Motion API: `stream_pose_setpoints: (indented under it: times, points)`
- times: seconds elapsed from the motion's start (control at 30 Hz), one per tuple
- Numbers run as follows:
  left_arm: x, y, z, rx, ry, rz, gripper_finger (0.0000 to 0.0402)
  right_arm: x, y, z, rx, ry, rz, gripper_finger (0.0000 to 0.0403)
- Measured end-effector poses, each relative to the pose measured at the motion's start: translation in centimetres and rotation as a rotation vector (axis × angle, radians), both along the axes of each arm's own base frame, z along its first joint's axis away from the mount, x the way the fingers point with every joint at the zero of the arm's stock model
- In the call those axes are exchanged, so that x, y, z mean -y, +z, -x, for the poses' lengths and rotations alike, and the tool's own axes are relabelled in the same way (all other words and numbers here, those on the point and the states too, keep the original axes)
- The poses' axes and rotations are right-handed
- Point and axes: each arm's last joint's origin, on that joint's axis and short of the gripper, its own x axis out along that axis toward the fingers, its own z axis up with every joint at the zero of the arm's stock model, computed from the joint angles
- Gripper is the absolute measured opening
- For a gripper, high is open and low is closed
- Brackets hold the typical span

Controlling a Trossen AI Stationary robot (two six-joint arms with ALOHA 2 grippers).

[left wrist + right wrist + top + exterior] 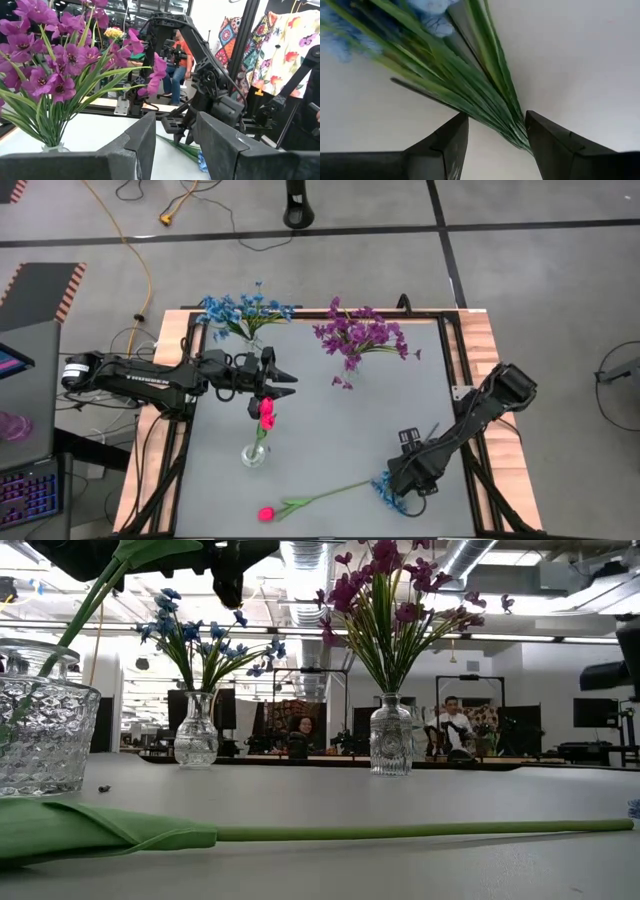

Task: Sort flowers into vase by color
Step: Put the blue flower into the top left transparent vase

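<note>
Now picking blue stem (382, 488) near right: right gripper (408, 488) open astride stalk. Close, lift, carry to far-left blue vase (196, 732). Left gripper (288, 380) open, waiting.

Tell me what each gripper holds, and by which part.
Nothing is held. The right gripper is open astride the blue flower near its stalk end, not closed. The left gripper is open and empty above the table.
</note>
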Motion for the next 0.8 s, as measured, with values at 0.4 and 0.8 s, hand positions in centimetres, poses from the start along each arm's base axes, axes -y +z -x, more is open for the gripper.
stream_pose_setpoints:
  times: [0.4,0.8]
  points:
    - [0.0,0.0,0.0,0.001,0.000,0.000,0.0129,0.0,-0.9,-0.4,-0.075,0.047,-0.052,0.0145]
    - [0.0,0.0,0.0,0.002,0.000,0.000,0.0129,0.7,0.0,-1.1,-0.106,0.037,-0.027,0.0033]
